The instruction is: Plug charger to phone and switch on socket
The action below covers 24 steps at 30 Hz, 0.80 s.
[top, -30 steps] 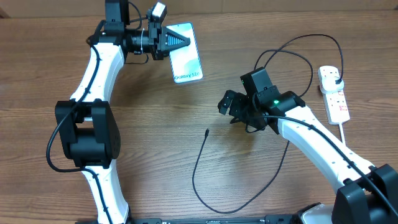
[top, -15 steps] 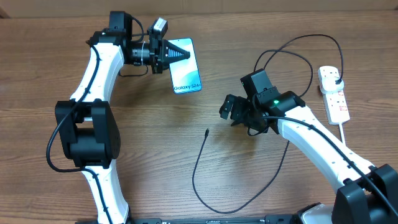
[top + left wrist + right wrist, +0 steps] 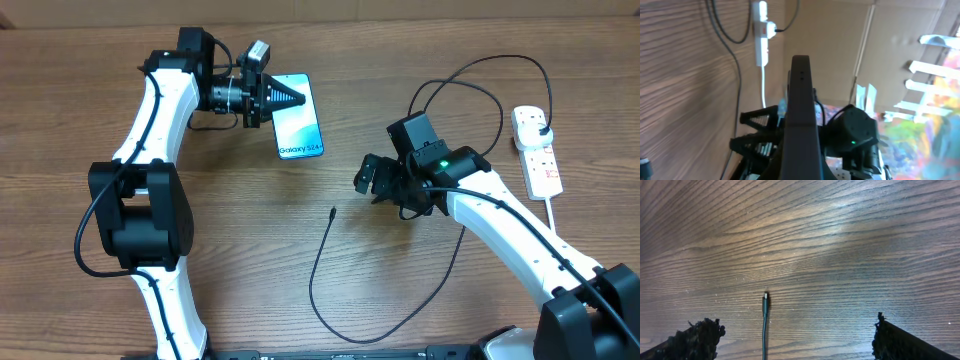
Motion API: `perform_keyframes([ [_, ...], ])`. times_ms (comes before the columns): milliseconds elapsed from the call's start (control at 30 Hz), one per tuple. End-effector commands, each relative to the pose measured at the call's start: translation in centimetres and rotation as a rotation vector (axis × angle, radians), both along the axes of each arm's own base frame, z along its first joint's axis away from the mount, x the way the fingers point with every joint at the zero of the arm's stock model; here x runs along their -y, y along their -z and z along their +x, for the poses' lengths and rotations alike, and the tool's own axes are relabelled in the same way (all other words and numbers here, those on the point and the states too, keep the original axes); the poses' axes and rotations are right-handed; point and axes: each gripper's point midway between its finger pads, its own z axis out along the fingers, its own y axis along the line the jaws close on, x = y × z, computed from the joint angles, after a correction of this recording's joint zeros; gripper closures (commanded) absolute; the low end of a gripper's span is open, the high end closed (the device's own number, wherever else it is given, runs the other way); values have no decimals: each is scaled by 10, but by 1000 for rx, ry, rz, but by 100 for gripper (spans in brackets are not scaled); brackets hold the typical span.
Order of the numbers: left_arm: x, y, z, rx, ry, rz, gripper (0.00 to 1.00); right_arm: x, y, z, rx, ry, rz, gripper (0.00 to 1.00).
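The phone (image 3: 302,128), with a light blue screen and dark text at its near short edge, is held by my left gripper (image 3: 290,98), which is shut on its far end. In the left wrist view the phone (image 3: 801,110) shows edge-on between the jaws. The charger cable (image 3: 313,280) lies looped on the table, its connector tip (image 3: 332,212) free. My right gripper (image 3: 368,180) is open and empty just right of the tip. In the right wrist view the tip (image 3: 765,296) lies between the spread fingers (image 3: 797,321). The white plug (image 3: 541,128) sits in the socket (image 3: 537,152).
The socket's thick white cord (image 3: 556,215) runs toward the front right. The socket also shows in the left wrist view (image 3: 761,40). The cable arcs over the far right of the wooden table (image 3: 250,250) behind my right arm.
My left gripper has carried the phone toward the near side. The right arm and the cable have stayed almost still.
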Motion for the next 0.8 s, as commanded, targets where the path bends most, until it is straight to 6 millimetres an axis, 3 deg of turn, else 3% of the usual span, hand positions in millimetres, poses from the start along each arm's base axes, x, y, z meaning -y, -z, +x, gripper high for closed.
perform_keyframes([
  [0,4,-5,-2,61,17,8,96,-2,-11,4,35,-9,17,0],
  [400,1,6,-4,88,23,71,96,-5,-12,2,27,-18,37,1],
  [600,5,-21,-13,-21,26,-86,96,-5,-12,2,24,-6,40,5],
  [767,5,-24,-13,-187,8,-98,96,-6,-13,4,24,11,47,5],
])
